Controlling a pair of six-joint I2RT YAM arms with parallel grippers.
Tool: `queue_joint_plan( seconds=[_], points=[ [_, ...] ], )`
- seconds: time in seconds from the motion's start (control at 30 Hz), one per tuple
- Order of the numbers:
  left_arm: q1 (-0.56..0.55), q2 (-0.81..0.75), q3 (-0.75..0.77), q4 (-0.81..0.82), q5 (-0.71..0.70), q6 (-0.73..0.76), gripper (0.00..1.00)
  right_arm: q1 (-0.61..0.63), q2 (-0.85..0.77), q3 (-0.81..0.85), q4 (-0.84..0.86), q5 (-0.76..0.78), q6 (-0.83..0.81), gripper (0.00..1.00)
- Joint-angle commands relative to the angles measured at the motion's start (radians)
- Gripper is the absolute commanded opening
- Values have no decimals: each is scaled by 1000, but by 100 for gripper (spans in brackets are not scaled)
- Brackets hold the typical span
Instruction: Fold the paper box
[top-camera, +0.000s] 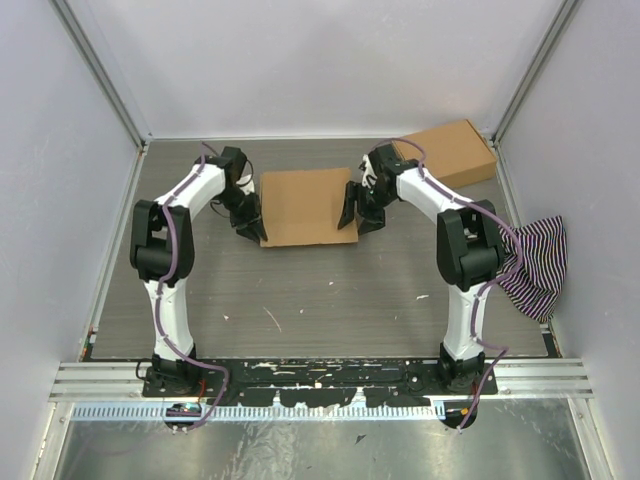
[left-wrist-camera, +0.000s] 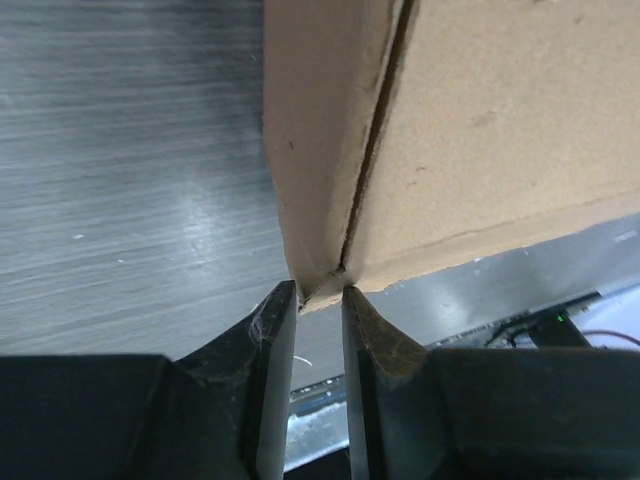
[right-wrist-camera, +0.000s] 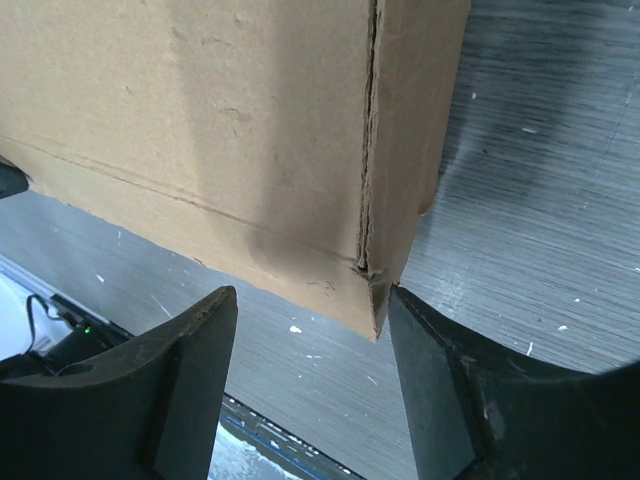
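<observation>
The paper box is a brown cardboard mailer lying in the middle of the table, its panels folded up into a closed shape. My left gripper is at the box's near left corner. In the left wrist view the box has its side flap and corner pinched between the narrow tips of the left gripper. My right gripper is at the near right corner. In the right wrist view the right gripper is open and straddles the corner of the box, its right finger against the side wall.
A compact flat brown carton lies at the back right corner. A black-and-white striped cloth hangs over the right edge. White walls enclose the grey table on three sides.
</observation>
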Motion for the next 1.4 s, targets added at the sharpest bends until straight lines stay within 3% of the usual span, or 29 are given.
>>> queue_joint_plan(
  seconds=[0.0,0.3,0.43,0.57,0.6,0.7,0.73,0.87,1.0,1.37],
  points=[
    [-8,-45,-9,61,-139,8,34,20,-16,1,31,135,-16,67],
    [-15,-195,-41,64,-183,24,41,46,-127,-28,25,340,-67,70],
    [-16,-263,13,71,-176,8,42,49,-178,-22,0,369,-80,70],
    [-32,-229,109,201,-132,-55,40,70,-211,-28,-5,376,-87,64],
    [-43,-199,158,222,-130,-69,40,78,-219,-45,7,378,-85,58],
    [-90,-58,329,293,-145,-112,34,105,-243,-138,94,365,-74,4],
    [-106,-6,381,305,-149,-126,29,122,-256,-185,145,373,-72,1],
    [-159,188,563,305,-182,-138,27,219,-310,-352,350,476,-96,1],
    [-190,294,669,282,-176,-141,29,256,-293,-393,437,500,-83,1],
    [-224,400,622,195,-61,-71,26,256,-97,-223,493,570,-78,1]
  ],
)
